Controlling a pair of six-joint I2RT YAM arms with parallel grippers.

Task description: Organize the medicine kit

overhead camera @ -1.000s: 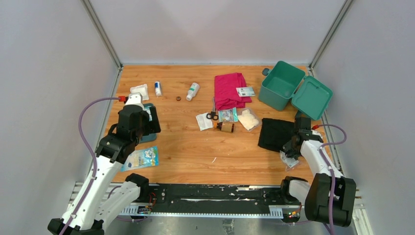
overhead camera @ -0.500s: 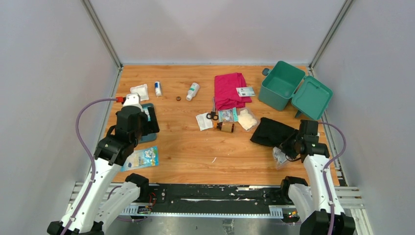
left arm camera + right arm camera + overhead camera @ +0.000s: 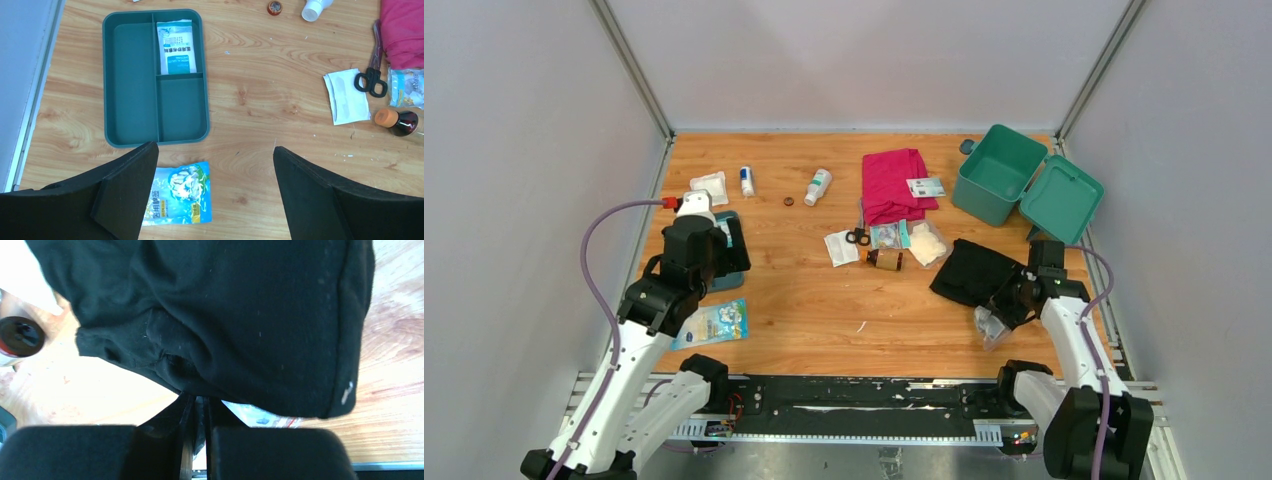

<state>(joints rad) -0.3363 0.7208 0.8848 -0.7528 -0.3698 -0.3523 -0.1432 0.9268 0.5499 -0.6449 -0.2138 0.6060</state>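
My right gripper is pressed together, and it pinches the near edge of the black cloth. The cloth is bunched up where my fingers hold it. The rest of it spreads out on the wooden table. A clear bag lies on the table just beside this gripper, on the near side.

The medicine kit is a green box. It sits at the far right of the table, past the black cloth and apart from it. Its lid is open and hangs out to the right.

My left gripper is spread wide and holds nothing. It hangs over the left side of the table, above the near end of a dark green tray. The tray has 3 parts. A white and green packet lies in the small far part on the right. A blue packet lies on the table just near the tray, not touching it.

In the middle of the table, black scissors rest partly on a white paper packet. A brown bottle with an orange cap lies on its side just beside them. A pink cloth lies farther back, between the scissors and the green box.
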